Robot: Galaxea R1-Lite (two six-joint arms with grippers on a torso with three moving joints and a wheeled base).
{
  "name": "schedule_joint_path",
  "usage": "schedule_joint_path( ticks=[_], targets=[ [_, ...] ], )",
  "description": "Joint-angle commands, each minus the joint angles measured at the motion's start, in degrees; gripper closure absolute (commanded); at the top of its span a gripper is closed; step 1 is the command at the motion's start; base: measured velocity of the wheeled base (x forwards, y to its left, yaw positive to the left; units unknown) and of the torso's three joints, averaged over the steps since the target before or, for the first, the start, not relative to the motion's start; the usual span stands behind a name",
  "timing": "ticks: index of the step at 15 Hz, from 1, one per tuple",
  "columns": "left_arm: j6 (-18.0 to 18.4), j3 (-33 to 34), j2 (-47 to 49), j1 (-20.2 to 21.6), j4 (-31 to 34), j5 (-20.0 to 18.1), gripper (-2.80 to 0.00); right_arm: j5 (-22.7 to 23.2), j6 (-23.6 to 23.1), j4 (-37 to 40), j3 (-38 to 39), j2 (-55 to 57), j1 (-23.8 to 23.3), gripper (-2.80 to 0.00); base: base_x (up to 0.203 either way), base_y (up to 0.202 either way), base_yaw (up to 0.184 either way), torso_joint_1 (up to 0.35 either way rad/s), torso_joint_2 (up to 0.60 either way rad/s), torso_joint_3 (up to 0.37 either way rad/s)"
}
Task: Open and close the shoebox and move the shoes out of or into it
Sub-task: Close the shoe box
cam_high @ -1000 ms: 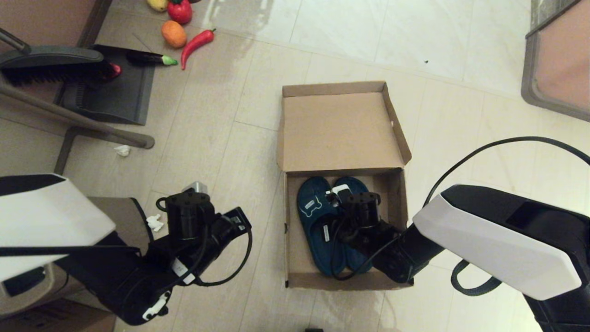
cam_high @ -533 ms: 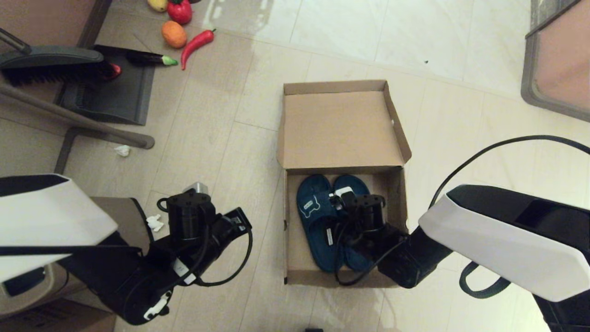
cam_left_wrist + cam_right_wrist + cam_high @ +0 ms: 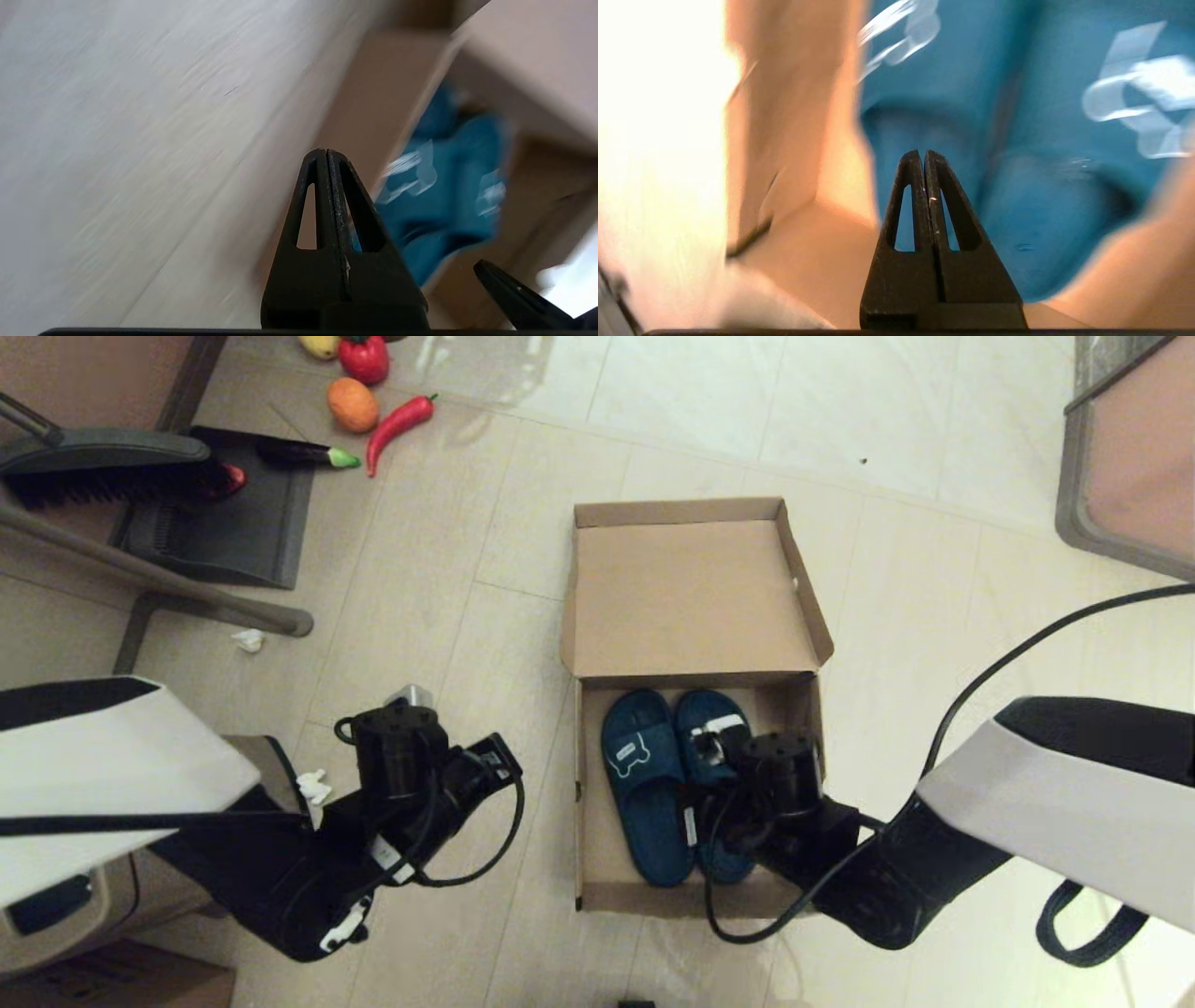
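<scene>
The brown cardboard shoebox (image 3: 583,803) stands on the floor with its lid (image 3: 691,597) folded back, away from me. Both teal slippers (image 3: 644,784) lie side by side inside, toes towards the lid. My right gripper (image 3: 923,154) is shut and empty and hangs inside the box over the right slipper (image 3: 1041,210), beside the cardboard wall (image 3: 794,116). Its wrist (image 3: 782,767) covers part of that slipper in the head view. My left gripper (image 3: 325,151) is shut and empty above the floor, left of the box wall (image 3: 383,93), with the slippers (image 3: 448,186) visible beyond it.
Toy vegetables (image 3: 355,406) and a red chilli (image 3: 401,420) lie at the far left by a dustpan and brush (image 3: 215,513). A crumpled scrap (image 3: 247,639) sits on the tiles. A framed panel (image 3: 1120,457) stands at the far right.
My right arm has mainly risen, uncovering more of the slippers, which now lie straighter. The left arm has edged slightly towards the box.
</scene>
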Motion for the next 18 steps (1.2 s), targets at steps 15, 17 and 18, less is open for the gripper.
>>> schedule_joint_path(
  ticks=[15, 17, 18],
  targets=[
    [-1.31, -26.4, 10.45, 7.9, 5.11, -10.81, 0.0, 9.92, 33.68, 55.54, -47.36, -6.82, -34.56, 0.0, 0.0, 0.0, 0.0, 0.0, 0.0, 0.0],
    [-1.44, -30.71, 13.02, 7.85, 5.08, -11.19, 0.0, 12.0, 36.36, 55.34, -47.7, -2.85, -34.83, 0.0, 0.0, 0.0, 0.0, 0.0, 0.0, 0.0],
    [-2.0, -32.67, 14.47, 7.83, 5.07, -11.35, 0.0, 16.97, 40.08, 55.07, -47.8, -2.27, -34.78, 0.0, 0.0, 0.0, 0.0, 0.0, 0.0, 0.0]
  ],
)
